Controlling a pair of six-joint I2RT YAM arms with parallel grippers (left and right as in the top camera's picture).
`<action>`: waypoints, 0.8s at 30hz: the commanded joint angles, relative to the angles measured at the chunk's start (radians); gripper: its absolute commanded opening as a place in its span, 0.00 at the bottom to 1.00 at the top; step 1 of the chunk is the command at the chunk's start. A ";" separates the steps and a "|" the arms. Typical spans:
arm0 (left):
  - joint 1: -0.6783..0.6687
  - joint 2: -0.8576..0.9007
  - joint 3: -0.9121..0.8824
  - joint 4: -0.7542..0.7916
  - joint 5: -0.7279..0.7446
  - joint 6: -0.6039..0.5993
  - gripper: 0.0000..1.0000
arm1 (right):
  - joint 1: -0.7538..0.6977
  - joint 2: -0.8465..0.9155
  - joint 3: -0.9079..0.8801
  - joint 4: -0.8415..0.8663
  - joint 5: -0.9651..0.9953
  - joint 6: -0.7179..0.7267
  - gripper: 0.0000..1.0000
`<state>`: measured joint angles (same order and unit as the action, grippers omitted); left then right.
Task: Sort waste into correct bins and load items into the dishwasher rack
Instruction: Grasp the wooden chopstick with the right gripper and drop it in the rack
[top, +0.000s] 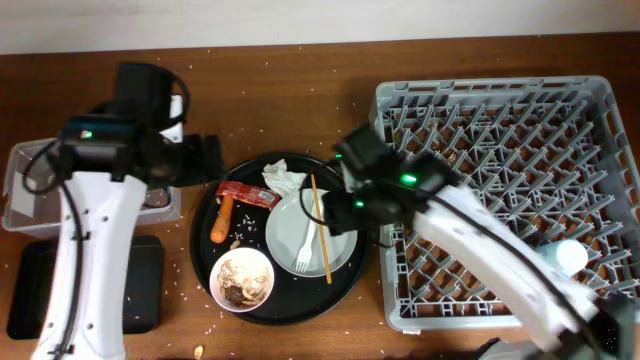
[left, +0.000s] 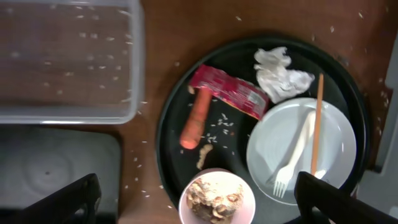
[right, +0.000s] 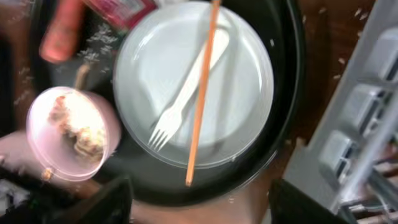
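Brown wooden table (top: 300, 90) carrying 4 containers: clear tub (top: 20, 205) far left, shallow black tray (top: 30, 290) near left, round black tray (top: 300, 300) centre, grey rack (top: 500, 120) right; rice grains (left: 135, 163) scattered.

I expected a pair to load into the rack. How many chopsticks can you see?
1. A single wooden chopstick lies across the white plate, alongside the fork. A second may be hidden directly beneath it or out of view.

One plate (top: 285, 240), one bowl (top: 213, 281), one fork (top: 308, 243), one chopstick (top: 320, 228), one wrapper (top: 248, 194), one tissue (top: 284, 181)
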<state>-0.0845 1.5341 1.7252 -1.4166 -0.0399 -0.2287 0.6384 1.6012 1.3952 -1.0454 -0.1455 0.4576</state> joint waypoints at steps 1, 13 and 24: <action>0.040 -0.015 0.013 -0.029 -0.017 0.002 0.99 | -0.006 0.172 -0.008 0.073 0.041 0.084 0.55; 0.040 -0.015 0.013 -0.034 -0.017 0.002 0.99 | 0.018 0.410 -0.008 0.164 -0.061 0.072 0.10; 0.040 -0.015 0.013 -0.034 -0.017 0.002 0.99 | -0.296 0.042 0.164 -0.057 0.216 -0.087 0.04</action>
<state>-0.0490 1.5311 1.7267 -1.4513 -0.0456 -0.2287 0.4541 1.6428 1.5585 -1.0809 -0.0093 0.4797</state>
